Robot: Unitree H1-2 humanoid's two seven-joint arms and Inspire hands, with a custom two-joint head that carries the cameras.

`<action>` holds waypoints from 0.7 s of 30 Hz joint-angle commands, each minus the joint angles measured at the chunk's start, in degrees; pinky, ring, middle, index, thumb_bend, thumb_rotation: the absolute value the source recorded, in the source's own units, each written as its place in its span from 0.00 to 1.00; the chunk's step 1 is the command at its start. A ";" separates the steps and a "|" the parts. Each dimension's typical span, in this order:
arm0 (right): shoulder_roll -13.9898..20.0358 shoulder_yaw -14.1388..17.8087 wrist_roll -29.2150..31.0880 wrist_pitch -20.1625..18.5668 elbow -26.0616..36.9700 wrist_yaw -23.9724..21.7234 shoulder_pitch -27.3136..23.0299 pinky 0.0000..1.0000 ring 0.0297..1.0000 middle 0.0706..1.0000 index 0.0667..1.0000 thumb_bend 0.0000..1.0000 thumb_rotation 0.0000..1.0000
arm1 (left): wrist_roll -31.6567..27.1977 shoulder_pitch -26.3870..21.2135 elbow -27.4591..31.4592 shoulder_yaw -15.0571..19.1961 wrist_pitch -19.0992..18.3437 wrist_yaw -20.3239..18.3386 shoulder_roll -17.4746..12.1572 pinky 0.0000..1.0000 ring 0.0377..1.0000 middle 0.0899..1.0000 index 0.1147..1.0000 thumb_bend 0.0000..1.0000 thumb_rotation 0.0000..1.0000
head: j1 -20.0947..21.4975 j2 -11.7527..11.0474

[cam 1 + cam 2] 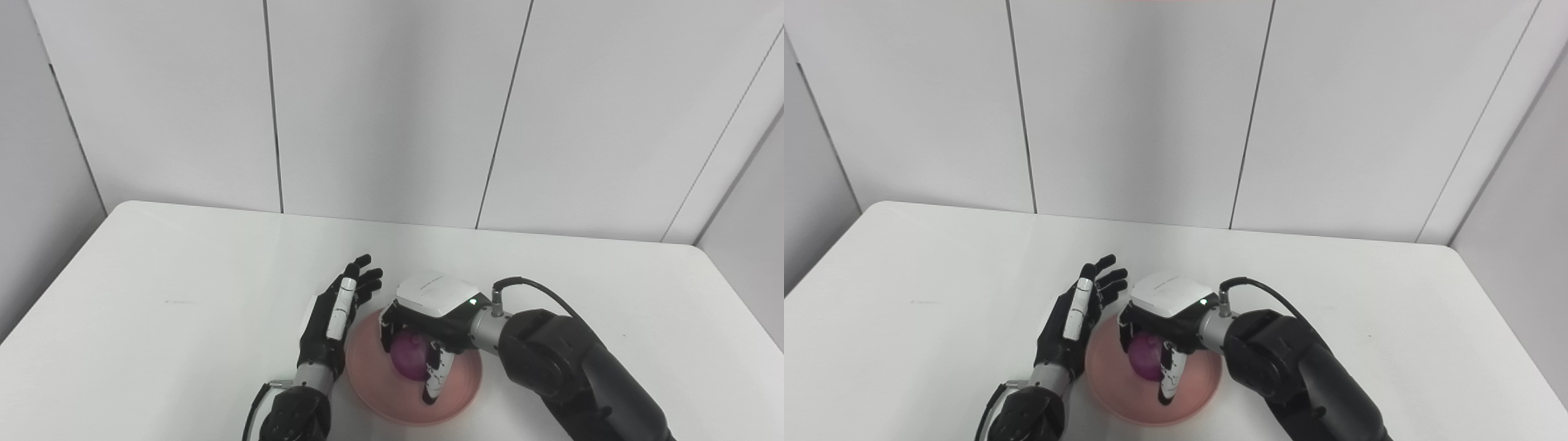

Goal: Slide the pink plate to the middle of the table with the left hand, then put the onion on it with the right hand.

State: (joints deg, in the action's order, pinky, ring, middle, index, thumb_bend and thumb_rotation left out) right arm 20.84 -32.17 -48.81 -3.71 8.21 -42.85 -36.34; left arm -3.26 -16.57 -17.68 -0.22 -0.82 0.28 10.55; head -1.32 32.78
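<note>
A pink plate [398,398] lies on the white table near the front edge, about midway across. Over it my right hand [422,318] curls its fingers around a purple onion [409,356], which sits low over the plate's middle; whether the onion touches the plate is hidden. My left hand [337,312] stands open just left of the plate's rim, fingers stretched away from me, palm toward the plate. In the right eye view the same plate [1115,386], onion [1145,361], right hand [1164,306] and left hand [1078,318] appear.
The white table [184,294] runs wide to both sides and back to grey wall panels. A black cable [539,291] loops off the right wrist. A small dark mark [174,301] lies on the table's left part.
</note>
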 commanded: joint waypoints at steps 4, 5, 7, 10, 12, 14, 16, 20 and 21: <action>-0.16 1.03 -0.45 3.01 0.95 3.44 -1.71 0.39 0.47 0.44 0.47 0.53 0.01 | -0.02 4.25 -5.30 0.27 -5.54 1.31 0.34 0.89 0.81 0.77 0.79 0.73 0.91 | -0.13 0.14; -0.19 1.04 -0.50 3.25 1.00 3.79 -1.65 0.38 0.46 0.43 0.47 0.53 0.01 | 0.04 4.30 -5.26 0.24 -5.50 1.35 0.35 0.89 0.80 0.77 0.79 0.73 0.91 | -0.13 0.21; -0.23 1.04 -0.74 3.69 1.04 4.25 -1.56 0.37 0.45 0.43 0.47 0.53 0.01 | 0.01 4.35 -5.26 0.26 -5.44 1.34 0.35 0.89 0.80 0.77 0.79 0.72 0.92 | -0.12 0.23; -0.29 1.18 -0.92 3.59 1.42 4.24 -1.42 0.39 0.47 0.44 0.47 0.53 0.01 | -0.46 4.30 -5.40 0.52 -5.43 1.16 0.39 0.90 0.81 0.77 0.79 0.73 0.91 | -0.01 0.20; -0.35 1.42 -0.76 3.14 1.82 3.89 -1.24 0.41 0.50 0.57 0.46 0.52 0.12 | -0.71 4.30 -5.48 0.67 -5.41 1.09 0.43 0.91 0.81 0.77 0.79 0.73 0.91 | 0.08 0.18; -0.41 1.73 -0.39 2.62 2.21 3.38 -1.05 0.47 0.57 0.64 0.61 0.86 0.20 | -0.68 4.32 -5.59 0.65 -5.26 1.04 0.38 0.91 0.81 0.77 0.79 0.73 0.91 | 0.12 0.21; -0.46 2.04 -0.07 2.47 2.48 3.19 -0.87 0.50 0.62 0.67 0.65 0.95 0.25 | -0.62 4.34 -5.65 0.60 -5.17 0.99 0.31 0.91 0.81 0.76 0.79 0.73 0.91 | 0.15 0.23; -0.06 2.48 0.45 3.05 2.63 2.86 -0.88 0.57 0.71 0.75 0.68 1.00 0.34 | -0.79 4.35 -5.69 0.63 -5.22 0.76 0.24 0.91 0.81 0.77 0.80 0.73 0.91 | 0.14 0.22; 0.06 2.53 0.60 3.16 2.68 2.71 -0.94 0.60 0.73 0.76 0.69 1.00 0.36 | -0.72 4.33 -5.74 0.62 -5.17 0.78 0.21 0.90 0.81 0.77 0.80 0.73 0.91 | 0.12 0.22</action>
State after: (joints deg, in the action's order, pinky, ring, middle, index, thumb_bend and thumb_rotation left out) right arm 20.64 -30.92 -48.75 -1.87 9.05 -40.64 -34.94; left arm -3.31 -16.57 -17.75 -0.15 -0.82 0.25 10.55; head -1.14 32.96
